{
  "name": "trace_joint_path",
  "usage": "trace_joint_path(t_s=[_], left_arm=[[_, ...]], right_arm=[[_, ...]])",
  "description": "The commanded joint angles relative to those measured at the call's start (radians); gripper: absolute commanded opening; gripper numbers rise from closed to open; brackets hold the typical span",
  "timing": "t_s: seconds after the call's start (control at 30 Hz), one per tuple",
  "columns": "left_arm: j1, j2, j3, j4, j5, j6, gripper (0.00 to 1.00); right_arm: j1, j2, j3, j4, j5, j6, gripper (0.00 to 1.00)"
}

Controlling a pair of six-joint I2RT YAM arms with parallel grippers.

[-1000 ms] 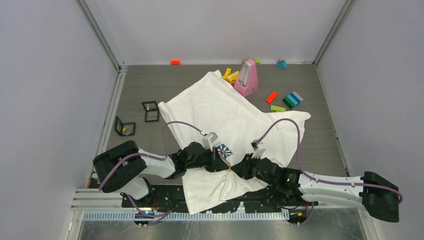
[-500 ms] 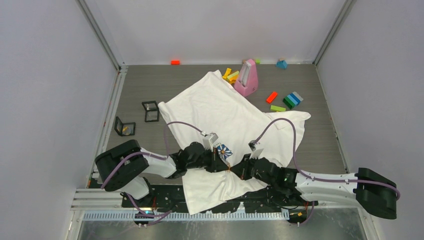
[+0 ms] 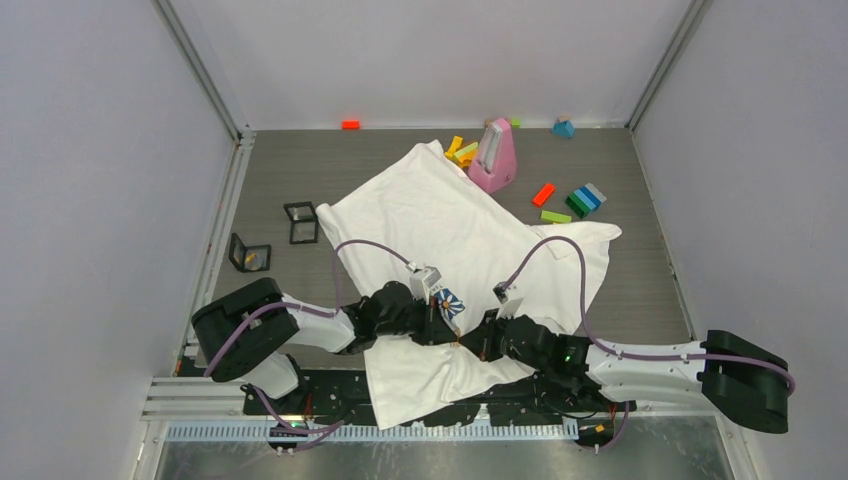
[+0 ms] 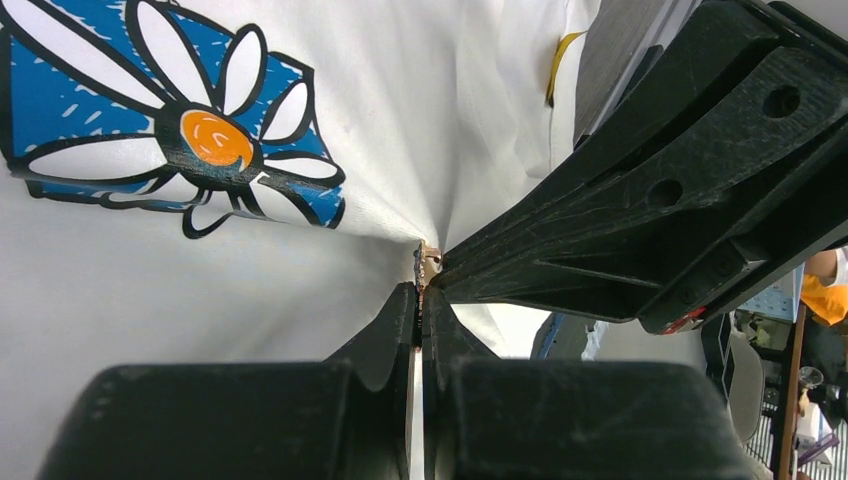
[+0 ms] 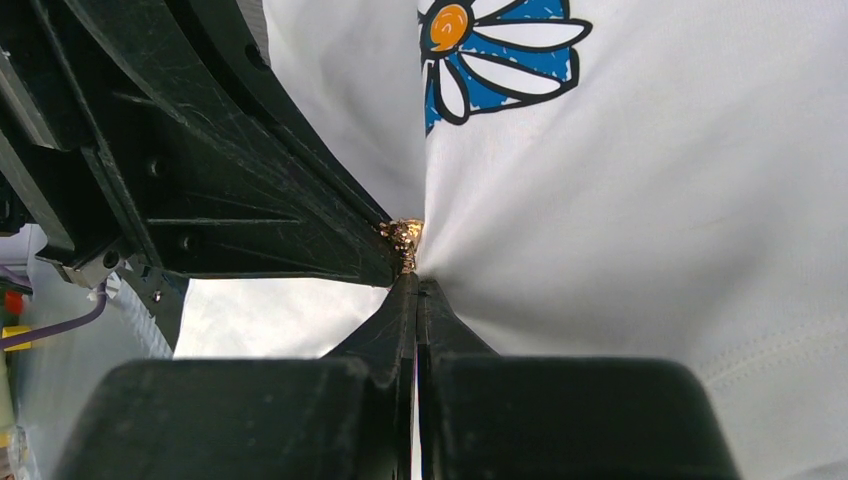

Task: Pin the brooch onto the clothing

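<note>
The clothing, a white T-shirt [image 3: 450, 220] with a blue-and-white daisy print [image 3: 449, 300], lies spread on the table. A small gold brooch [image 4: 428, 262] sits at a puckered point of the fabric below the daisy; it also shows in the right wrist view [image 5: 405, 236]. My left gripper [image 4: 418, 298] is shut with the brooch at its tips. My right gripper [image 5: 415, 285] is shut on the gathered fabric right beside the brooch. The two grippers meet tip to tip near the table's front edge [image 3: 457, 338].
A pink object [image 3: 494, 155] stands on the shirt's far edge. Coloured blocks [image 3: 580, 200] lie at the back right, an orange one [image 3: 349, 124] by the back wall. Two small black frames [image 3: 300, 222] [image 3: 249, 254] lie at the left.
The right arm has shifted slightly left, toward the left gripper. Both grippers stay shut at the same spot on the shirt.
</note>
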Motion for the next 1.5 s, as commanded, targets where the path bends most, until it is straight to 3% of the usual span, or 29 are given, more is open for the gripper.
trace_joint_path(t_s=[0.0, 0.97, 1.47], left_arm=[[-0.003, -0.004, 0.042, 0.071, 0.074, 0.03, 0.0], [-0.005, 0.026, 0.077, 0.044, 0.136, 0.07, 0.0], [-0.005, 0.03, 0.091, 0.054, 0.261, 0.15, 0.0]], right_arm=[[0.003, 0.012, 0.026, 0.065, 0.012, 0.002, 0.01], [0.002, 0.06, 0.036, 0.1, -0.006, 0.002, 0.0], [0.003, 0.068, 0.03, 0.121, -0.027, -0.009, 0.0]])
